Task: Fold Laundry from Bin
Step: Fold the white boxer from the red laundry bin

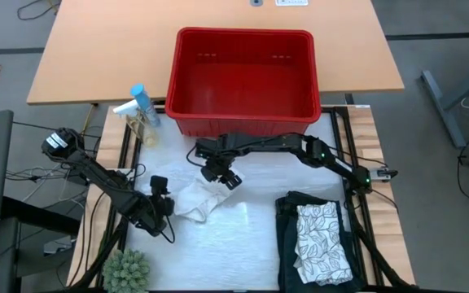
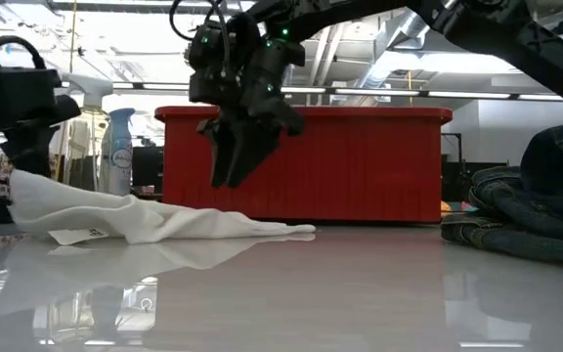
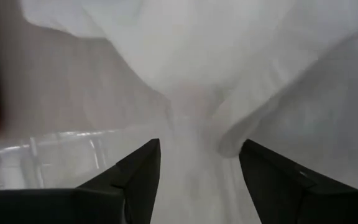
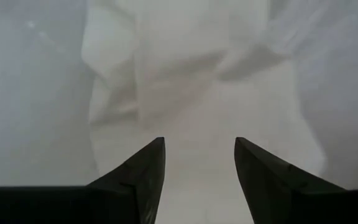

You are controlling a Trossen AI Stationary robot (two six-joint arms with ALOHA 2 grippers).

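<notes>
A small whitish cloth (image 1: 198, 202) lies crumpled on the white table, left of centre, flat at its right end and bunched higher at its left end (image 2: 27, 191). My left gripper (image 1: 163, 202) stands open at that left end, with the cloth (image 3: 191, 62) ahead of its fingers. Just in front of the red bin (image 1: 243, 34), my right gripper (image 1: 222, 177) hangs open above the cloth's far right part (image 4: 185, 81), fingers pointing down. At the near right a dark garment (image 1: 287, 207) lies folded, and a leaf-patterned cloth (image 1: 320, 240) rests on top of it. My left gripper is open at the cloth's raised left end (image 3: 194, 134), and the cloth runs in between its two fingers. Whether the fingers touch the cloth I cannot tell.
The bin stands at the far edge of the white table, its front wall (image 2: 360, 166) close behind my right gripper. Spray bottles (image 1: 141, 110) stand at the far left, and a small green plant (image 1: 127, 273) at the near left corner. The garment pile (image 2: 526, 205) fills the near right.
</notes>
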